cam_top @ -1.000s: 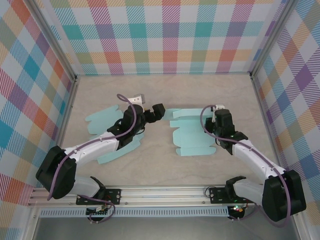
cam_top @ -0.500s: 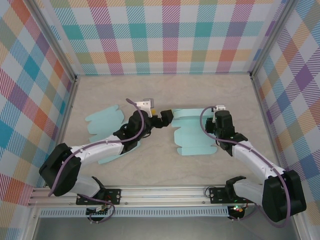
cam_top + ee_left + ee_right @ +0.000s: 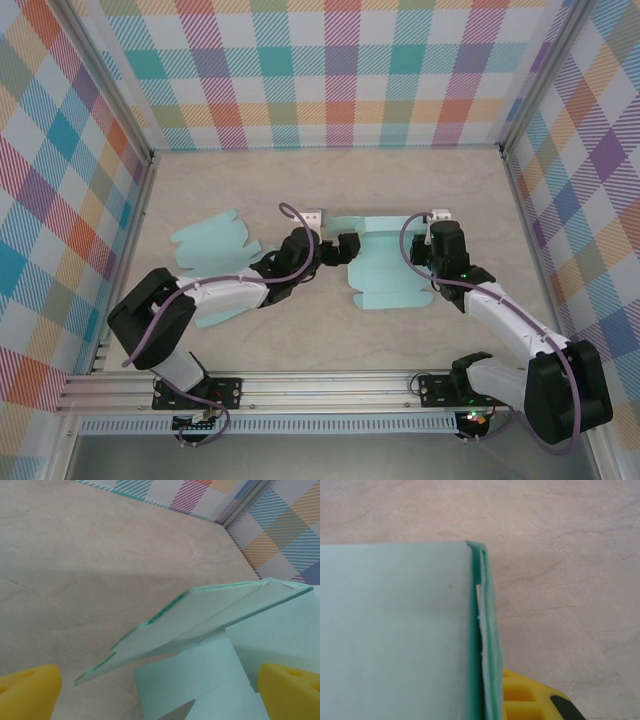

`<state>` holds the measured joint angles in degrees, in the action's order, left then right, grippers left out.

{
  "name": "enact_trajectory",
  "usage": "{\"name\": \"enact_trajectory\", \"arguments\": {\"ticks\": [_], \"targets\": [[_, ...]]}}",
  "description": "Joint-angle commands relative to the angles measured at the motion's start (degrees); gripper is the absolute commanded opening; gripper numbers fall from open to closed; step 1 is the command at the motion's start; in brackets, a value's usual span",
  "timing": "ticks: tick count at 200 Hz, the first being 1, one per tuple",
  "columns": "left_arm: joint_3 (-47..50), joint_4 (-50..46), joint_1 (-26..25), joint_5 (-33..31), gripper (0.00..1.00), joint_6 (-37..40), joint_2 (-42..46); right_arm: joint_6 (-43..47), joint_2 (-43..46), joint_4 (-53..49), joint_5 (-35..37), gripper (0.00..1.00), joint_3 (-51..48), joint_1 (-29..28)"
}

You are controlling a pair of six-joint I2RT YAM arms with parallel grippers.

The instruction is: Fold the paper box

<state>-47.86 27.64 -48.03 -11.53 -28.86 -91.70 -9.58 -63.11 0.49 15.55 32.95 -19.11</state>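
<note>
Marble-look table (image 3: 330,185), plaid walls (image 3: 330,90). Between both claws lies the paper box (image 3: 385,268), partly folded, flap raised. The spare sheet (image 3: 212,242) is well left of the left gripper (image 3: 346,248), which gapes wide at the box's left edge. The right gripper (image 3: 428,240) is clenched on the box's right edge. Earlier the left arm was over the spare sheet; it has swung right.

No text, label, brand, number or sign readable anywhere. Mint paper box (image 3: 385,262): plain card, no print. Checked walls (image 3: 340,70) behind paper box: colour pattern only, no lettering. Table (image 3: 400,185) under paper box: marble-like veins, no markings.
</note>
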Motion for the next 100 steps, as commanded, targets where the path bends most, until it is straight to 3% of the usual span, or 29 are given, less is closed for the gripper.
{"name": "enact_trajectory", "arguments": {"ticks": [1,53,100], "targets": [[-3.3,3.49,-1.15,-1.58,1.0,1.05,-2.59,0.8,0.86,2.43,-1.13,0.0,-0.52,-0.31],[-7.01,7.52,-3.3,-3.18,1.0,1.11,-7.6,0.88,1.13,2.51,-1.14,0.0,-0.75,-0.31],[-2.07,6.73,-3.82,-9.51,1.0,-0.31,-2.87,0.72,1.42,2.68,-0.87,0.0,-0.95,-0.24]]}}
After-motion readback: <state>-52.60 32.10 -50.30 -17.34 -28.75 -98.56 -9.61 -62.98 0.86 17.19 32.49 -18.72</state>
